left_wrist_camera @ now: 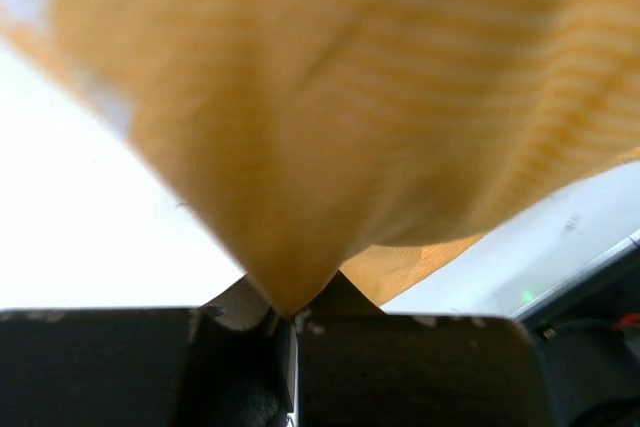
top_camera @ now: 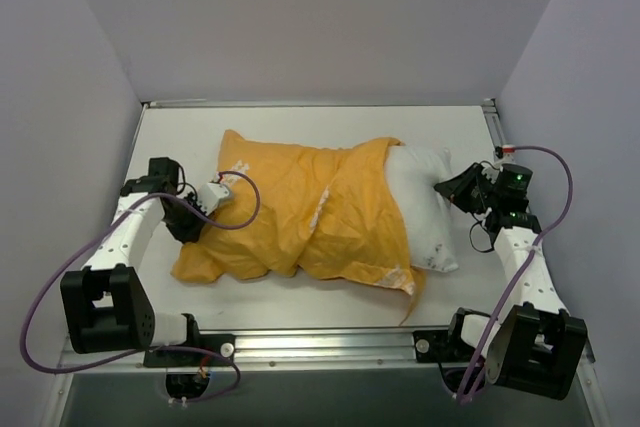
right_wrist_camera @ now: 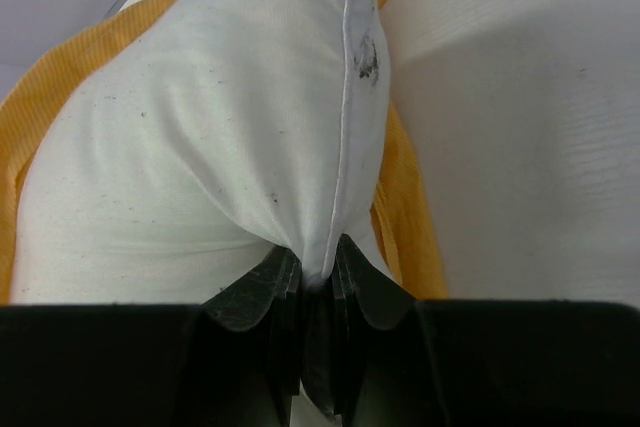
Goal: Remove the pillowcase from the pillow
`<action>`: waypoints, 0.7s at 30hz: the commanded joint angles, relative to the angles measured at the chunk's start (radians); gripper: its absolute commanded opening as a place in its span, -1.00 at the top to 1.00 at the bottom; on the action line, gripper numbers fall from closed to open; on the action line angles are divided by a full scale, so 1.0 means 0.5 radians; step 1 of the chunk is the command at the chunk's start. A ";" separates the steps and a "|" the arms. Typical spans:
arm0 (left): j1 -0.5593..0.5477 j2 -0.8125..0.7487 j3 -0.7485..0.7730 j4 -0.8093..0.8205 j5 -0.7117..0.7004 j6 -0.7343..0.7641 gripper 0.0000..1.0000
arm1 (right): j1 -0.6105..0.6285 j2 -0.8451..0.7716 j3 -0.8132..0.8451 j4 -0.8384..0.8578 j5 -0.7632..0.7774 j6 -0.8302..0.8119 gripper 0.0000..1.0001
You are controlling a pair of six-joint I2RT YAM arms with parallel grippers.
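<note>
Lying lengthwise across the white counter, the pillow was seen with only its right end bared; the rest was hidden inside the pillowcase. The right claw was clamped on the pillow's bare corner at the piped seam, presumably so that the stuffing would be anchored. The left claw was closed on a pinch of the pillowcase near its left end, where the cloth was gathered into a cone. A pull to the left was judged to be the purpose. The pillowcase was a thin, finely ribbed orange-yellow weave, crumpled and slack, with its open hem draped loosely over the pillow. The pillow was plump, soft and white, and was lightly speckled with dirt.
</note>
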 commanded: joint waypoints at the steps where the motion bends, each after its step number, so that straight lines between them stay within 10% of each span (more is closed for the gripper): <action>1: 0.235 -0.037 0.155 0.331 -0.232 -0.016 0.95 | -0.112 0.013 0.001 0.235 0.147 0.038 1.00; 21: 0.831 -0.056 0.916 0.840 -0.233 -0.310 0.96 | -0.452 0.053 0.077 0.223 0.199 0.023 1.00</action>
